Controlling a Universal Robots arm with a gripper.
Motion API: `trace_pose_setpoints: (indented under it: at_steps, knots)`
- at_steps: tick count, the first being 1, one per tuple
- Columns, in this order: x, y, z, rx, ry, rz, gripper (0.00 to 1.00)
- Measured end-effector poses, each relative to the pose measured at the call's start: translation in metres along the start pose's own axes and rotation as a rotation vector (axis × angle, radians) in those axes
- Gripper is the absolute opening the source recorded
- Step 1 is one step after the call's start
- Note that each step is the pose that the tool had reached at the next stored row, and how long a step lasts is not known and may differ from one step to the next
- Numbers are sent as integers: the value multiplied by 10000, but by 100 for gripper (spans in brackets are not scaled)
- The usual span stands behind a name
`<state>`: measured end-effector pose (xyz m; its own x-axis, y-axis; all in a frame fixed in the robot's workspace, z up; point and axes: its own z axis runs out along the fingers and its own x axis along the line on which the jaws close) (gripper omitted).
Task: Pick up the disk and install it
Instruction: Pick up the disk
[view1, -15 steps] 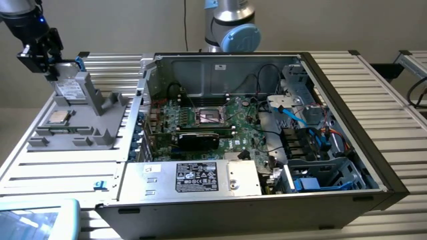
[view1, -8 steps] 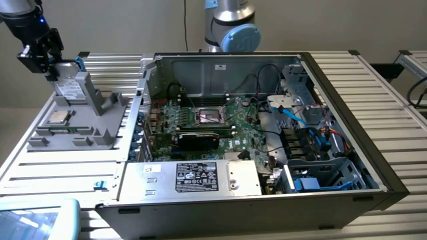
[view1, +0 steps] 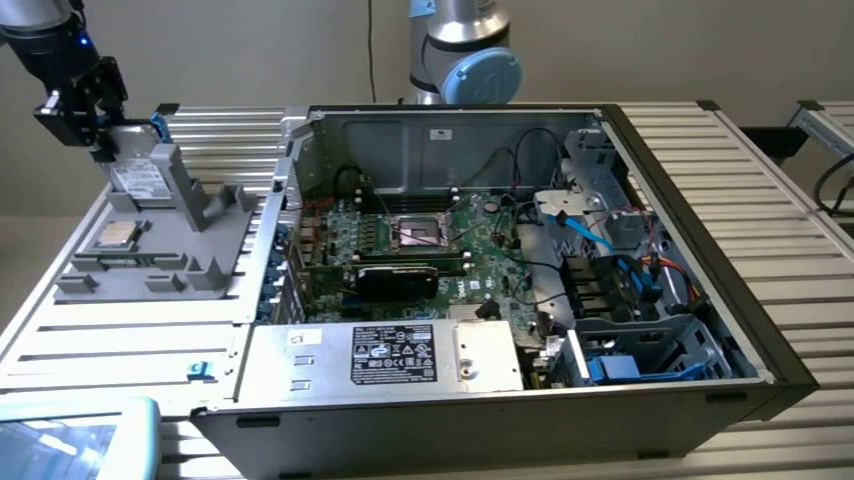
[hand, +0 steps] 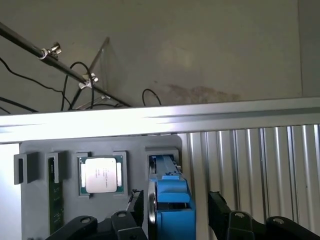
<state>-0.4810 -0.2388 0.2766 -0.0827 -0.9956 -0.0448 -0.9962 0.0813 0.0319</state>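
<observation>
Slatted aluminium table (view1: 120, 340) carrying an open computer case (view1: 667, 400) and, at the exterior view's left, a grey parts fixture (view1: 200, 260). The disk (view1: 138, 180) is seen standing on edge in a slot of this fixture, its blue carrier uppermost, with the square processor chip (view1: 116, 235) seated in a recess just beside it. The gripper (view1: 114, 140) is positioned directly above the disk. From the wrist view, the fingers (hand: 135, 205) are shown spread wide – one on each side of the blue carrier, a clear gap being visible at one finger – so the disk is straddled but not clamped.
</observation>
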Motion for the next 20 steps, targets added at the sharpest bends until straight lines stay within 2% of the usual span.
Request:
trace_pose_setpoints:
  at_steps: [4, 8, 16, 17, 19, 20]
  knots:
    - [0, 0, 0, 1, -1, 27, 63]
    - [1, 0, 0, -3, -56, 26, 63]
    - [1, 1, 0, -4, -56, 26, 63]
    - [1, 1, 0, -4, -52, 26, 61]
    - [2, 1, 1, -1, -31, 25, 48]
    - [2, 1, 1, 0, -17, 25, 48]
